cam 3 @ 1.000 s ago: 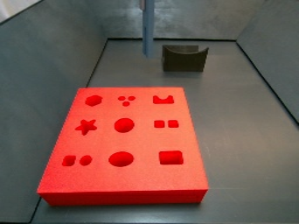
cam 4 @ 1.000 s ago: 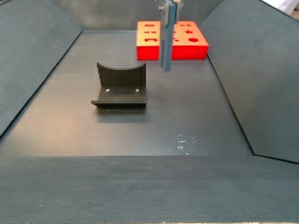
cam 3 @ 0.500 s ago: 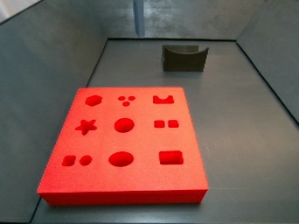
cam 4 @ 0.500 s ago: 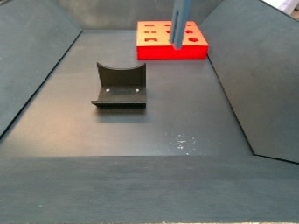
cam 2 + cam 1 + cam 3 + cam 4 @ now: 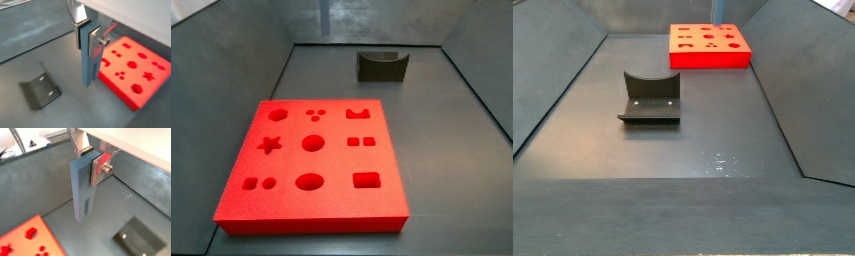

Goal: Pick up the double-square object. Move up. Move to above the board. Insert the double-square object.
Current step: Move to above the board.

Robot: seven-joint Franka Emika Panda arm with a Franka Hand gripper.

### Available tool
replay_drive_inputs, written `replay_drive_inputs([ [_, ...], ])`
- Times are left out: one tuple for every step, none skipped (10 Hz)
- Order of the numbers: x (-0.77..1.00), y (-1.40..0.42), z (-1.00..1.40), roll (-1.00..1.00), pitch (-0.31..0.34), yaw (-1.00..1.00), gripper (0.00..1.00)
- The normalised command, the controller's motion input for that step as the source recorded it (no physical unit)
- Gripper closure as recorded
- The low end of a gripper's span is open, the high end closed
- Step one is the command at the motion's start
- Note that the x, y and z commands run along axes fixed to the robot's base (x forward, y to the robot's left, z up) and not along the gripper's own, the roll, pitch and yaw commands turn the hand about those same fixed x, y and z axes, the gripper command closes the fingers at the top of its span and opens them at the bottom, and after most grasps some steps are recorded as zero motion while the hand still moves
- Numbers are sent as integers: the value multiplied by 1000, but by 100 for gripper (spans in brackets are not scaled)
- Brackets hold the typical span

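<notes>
My gripper (image 5: 89, 159) is shut on the top of the double-square object (image 5: 81, 190), a tall blue-grey post hanging upright with its two-pronged end down; it also shows in the other wrist view (image 5: 90, 57), gripper (image 5: 89, 34). It hangs high over the dark floor, beside the red board (image 5: 136, 65), whose corner shows in a wrist view (image 5: 30, 239). In both side views the gripper is out of frame and the post's lower end shows at the top edge; the board (image 5: 311, 165) (image 5: 711, 45) with its shape holes and the fixture show too.
The fixture, a dark L-shaped bracket on a base plate, stands on the floor (image 5: 651, 98) (image 5: 381, 64) and shows below in both wrist views (image 5: 139, 240) (image 5: 40, 90). Grey walls enclose the floor on all sides.
The post has risen until only its tip shows in both side views; a second ago its lower part hung in frame near the fixture, half a second ago more of it showed.
</notes>
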Motion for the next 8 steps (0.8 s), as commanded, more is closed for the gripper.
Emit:
replay_drive_inputs([
  [128,-1000,313,39,265,-565,100],
  [143,-1000,320,3,221,-287,100],
  [158,-1000,322,-16,190,-144,100],
  [166,-1000,321,-9,165,-53,100],
  [186,-1000,322,-2,141,-30,100],
  [189,-877,289,-3,137,-5,100],
  [153,-594,199,3,135,-5,100],
  [116,-356,124,5,125,2,100],
])
